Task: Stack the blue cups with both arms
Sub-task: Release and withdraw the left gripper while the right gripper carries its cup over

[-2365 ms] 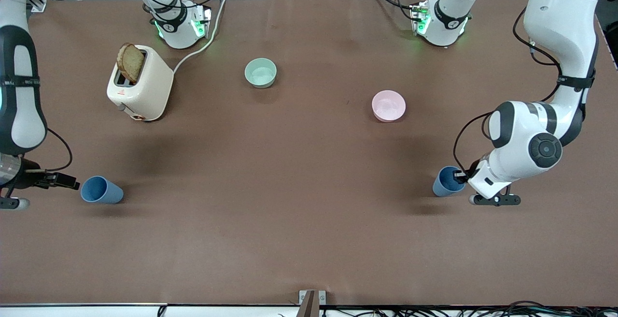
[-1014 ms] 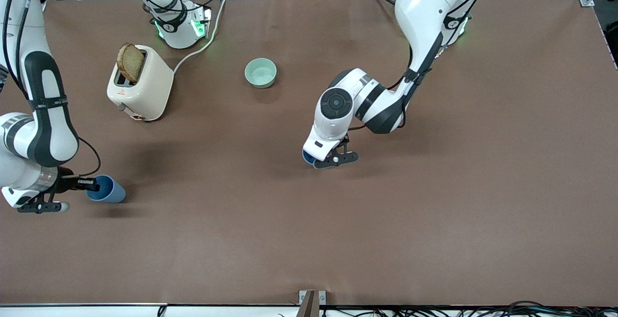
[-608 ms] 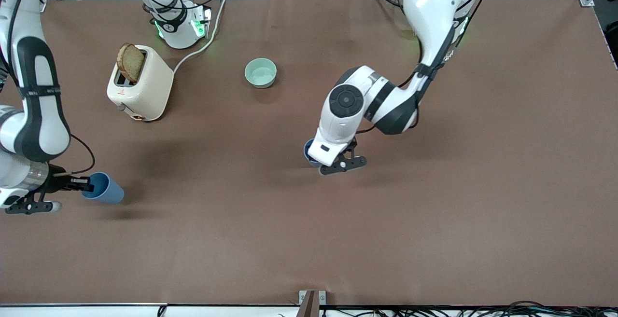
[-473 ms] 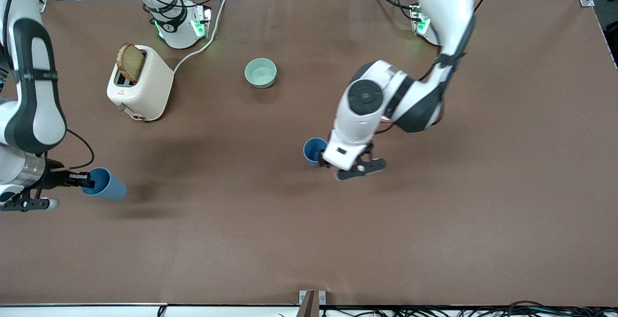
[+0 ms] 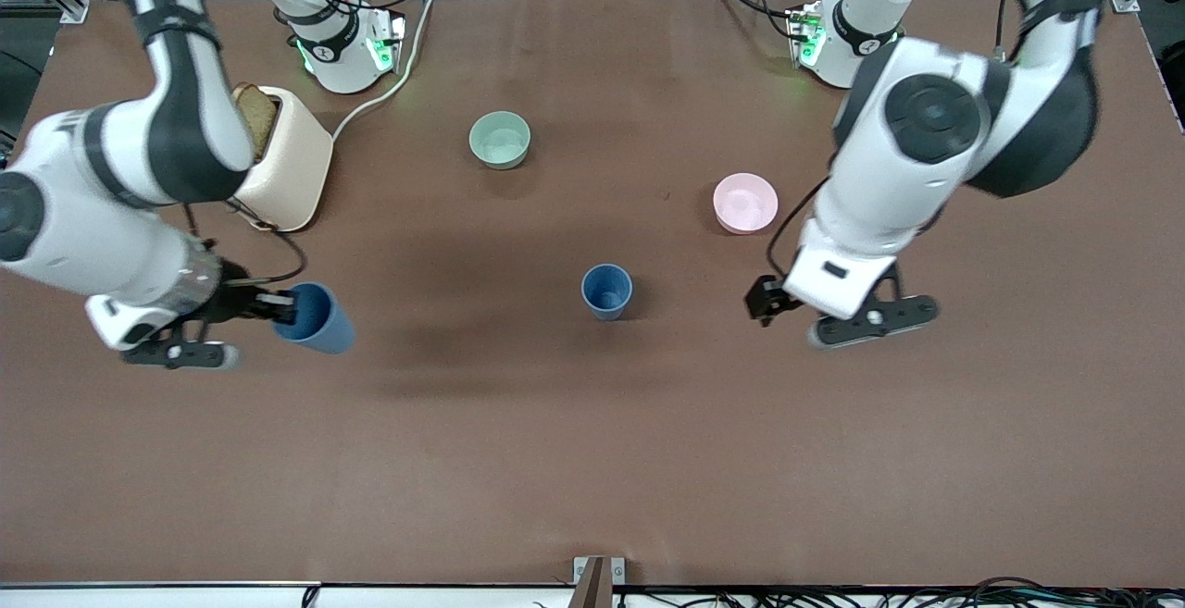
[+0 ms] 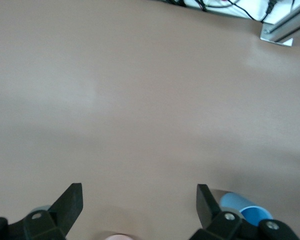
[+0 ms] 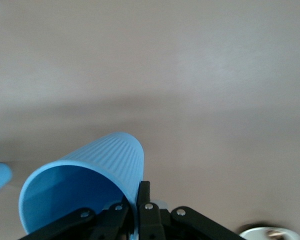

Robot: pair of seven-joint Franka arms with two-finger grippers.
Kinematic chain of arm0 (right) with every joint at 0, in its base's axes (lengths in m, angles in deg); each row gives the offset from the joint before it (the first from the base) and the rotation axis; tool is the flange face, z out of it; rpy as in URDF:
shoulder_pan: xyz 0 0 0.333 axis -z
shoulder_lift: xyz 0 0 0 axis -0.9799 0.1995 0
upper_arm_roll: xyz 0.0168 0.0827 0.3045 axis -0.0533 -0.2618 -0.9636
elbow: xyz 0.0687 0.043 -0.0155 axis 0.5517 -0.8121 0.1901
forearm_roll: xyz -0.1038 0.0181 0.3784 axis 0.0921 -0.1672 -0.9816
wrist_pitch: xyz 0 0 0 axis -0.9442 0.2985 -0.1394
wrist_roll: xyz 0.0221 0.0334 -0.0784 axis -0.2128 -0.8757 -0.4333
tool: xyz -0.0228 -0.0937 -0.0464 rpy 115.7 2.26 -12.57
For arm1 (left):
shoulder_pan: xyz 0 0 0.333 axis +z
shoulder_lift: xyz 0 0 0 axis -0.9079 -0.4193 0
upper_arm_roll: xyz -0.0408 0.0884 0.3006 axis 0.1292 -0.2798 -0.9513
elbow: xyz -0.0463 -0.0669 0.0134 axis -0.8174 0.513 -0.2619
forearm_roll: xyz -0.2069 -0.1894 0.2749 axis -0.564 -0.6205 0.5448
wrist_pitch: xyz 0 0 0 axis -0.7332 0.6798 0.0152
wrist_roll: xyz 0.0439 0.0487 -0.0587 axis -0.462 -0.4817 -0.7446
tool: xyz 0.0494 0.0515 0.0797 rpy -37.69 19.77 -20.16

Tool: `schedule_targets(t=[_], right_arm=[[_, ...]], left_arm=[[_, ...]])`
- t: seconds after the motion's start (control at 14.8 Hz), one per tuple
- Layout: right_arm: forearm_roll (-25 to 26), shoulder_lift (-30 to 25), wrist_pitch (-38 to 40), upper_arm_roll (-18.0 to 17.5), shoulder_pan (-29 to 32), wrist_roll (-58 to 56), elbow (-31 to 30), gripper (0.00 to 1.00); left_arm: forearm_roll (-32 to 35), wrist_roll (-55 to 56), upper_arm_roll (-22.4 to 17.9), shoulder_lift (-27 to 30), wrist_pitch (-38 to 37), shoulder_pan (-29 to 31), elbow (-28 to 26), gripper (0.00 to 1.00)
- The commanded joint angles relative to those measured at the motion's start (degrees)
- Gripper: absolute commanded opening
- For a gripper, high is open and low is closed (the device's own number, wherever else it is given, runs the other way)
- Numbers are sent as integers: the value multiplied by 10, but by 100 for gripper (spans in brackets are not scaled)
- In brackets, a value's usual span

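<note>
One blue cup (image 5: 606,291) stands upright, mouth up, in the middle of the table. It also shows in the left wrist view (image 6: 242,210), partly hidden by a finger. My left gripper (image 5: 767,300) is open and empty in the air beside that cup, toward the left arm's end; its fingers (image 6: 70,202) are spread wide over bare table. My right gripper (image 5: 276,305) is shut on the rim of the second blue cup (image 5: 319,319), held tilted above the table near the toaster. In the right wrist view the gripper (image 7: 135,202) pinches that cup's wall (image 7: 100,170).
A cream toaster (image 5: 292,173) with a slice of bread stands toward the right arm's end, its cable running to the arm's base. A pale green bowl (image 5: 500,140) and a pink bowl (image 5: 745,203) sit farther from the front camera than the standing cup.
My left gripper set its cup down mid-table, let go and drew back toward its own end, uncovering the pink bowl. My right gripper closed on its cup, lifted it and carried it toward the middle.
</note>
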Motion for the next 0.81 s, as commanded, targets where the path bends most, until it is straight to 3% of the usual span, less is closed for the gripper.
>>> schedule_targets(t=[0.0,0.27,0.74], right_arm=[[-5,-7,-7,6,-66,105,2,0],[-7,-1,-26,6,-165,214,7,0],[-14,61,-130,5,-263,371,12,0]], left_arm=[[7,-81,5,60,-39,59,-16,100],[5,-149,6,115,-105,111,-16,100],[-2,-250,4,169,-179,162,-22,100]])
